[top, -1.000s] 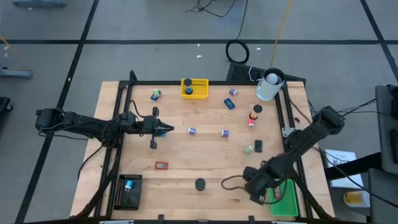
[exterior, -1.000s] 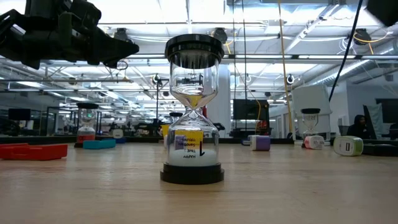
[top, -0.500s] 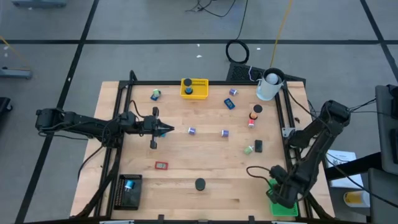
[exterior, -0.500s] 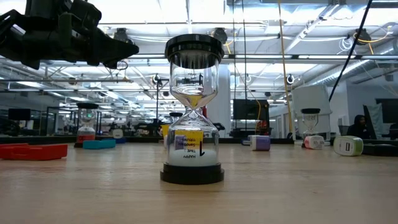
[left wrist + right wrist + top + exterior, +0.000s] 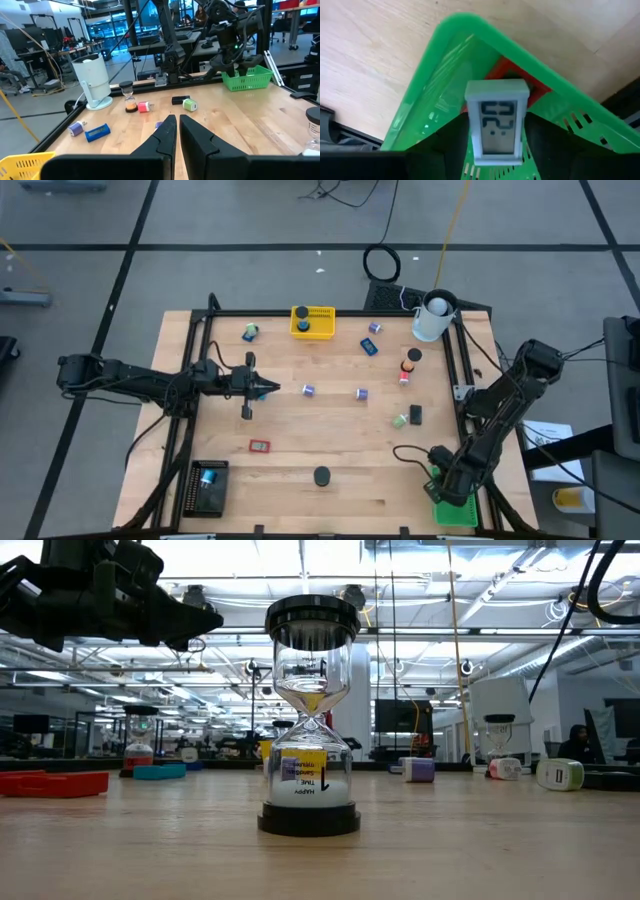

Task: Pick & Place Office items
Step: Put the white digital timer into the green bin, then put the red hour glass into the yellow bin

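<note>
Right gripper (image 5: pixel 496 131) was clamped on a little white clock (image 5: pixel 496 122) w/ an LCD face, hanging right over a corner of the green tray (image 5: pixel 445 75). Something red (image 5: pixel 507 70) was already lying in the tray under it, couldn't tell what exactly.

So imo that one was basically at the drop stage, just not let go yet.

Further out from that hand, plenty left on the wood: a green-white block (image 5: pixel 400 420) and a black block (image 5: pixel 415 414) closest, then the hourglass (image 5: pixel 321 476), two purple bits (image 5: pixel 361 393) mid-table, and a red flat thing (image 5: pixel 259 446) beyond.

Far side: the black tray (image 5: pixel 190 490) had a blue item, the yellow tray (image 5: pixel 312 311) a black cap.

Left gripper (image 5: pixel 270 389) hovered well apart from all that, fingers pinched together on nothing. Prob under half done tbh.
</note>
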Motion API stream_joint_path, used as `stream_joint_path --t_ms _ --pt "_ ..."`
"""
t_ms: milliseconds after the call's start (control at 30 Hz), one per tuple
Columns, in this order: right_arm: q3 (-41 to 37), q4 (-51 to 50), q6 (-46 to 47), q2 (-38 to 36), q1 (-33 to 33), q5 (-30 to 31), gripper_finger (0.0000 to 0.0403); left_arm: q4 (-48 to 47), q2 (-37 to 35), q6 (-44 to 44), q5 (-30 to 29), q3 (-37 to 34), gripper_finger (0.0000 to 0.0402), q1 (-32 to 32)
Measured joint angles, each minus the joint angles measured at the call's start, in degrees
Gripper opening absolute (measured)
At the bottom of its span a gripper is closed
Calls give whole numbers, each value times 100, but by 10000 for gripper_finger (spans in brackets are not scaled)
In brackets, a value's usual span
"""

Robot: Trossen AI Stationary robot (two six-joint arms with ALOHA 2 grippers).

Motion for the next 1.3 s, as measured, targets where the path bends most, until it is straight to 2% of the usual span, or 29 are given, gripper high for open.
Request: stream_joint_path --t_ms 233,400,567,733,867,1033,1167,1300 --pt "4 35 40 -274 2 -48 229 -1 0 -15 0 0 31 1" --pt "4 24 334 -704 2 -192 235 -1 0 3 0 0 31 2" --pt "4 -52 283 -1206 2 -173 207 -1 0 6 -2 0 31 0" --pt "7 -429 -43 -1640 2 79 146 -1 -2 32 -2 0 31 1" --pt "7 -444 -804 -1965 -4 799 87 -1 0 34 -2 0 31 1" --pt "9 -442 -2833 -2252 -302 2044 16 1 -2 34 -2 0 31 0" --pt "11 -437 -4967 -2279 -844 3290 9 3 -2 34 -2 0 31 0" --pt "-127 117 -6909 -2196 -1505 4965 14 2 -1 34 -2 0 31 0"
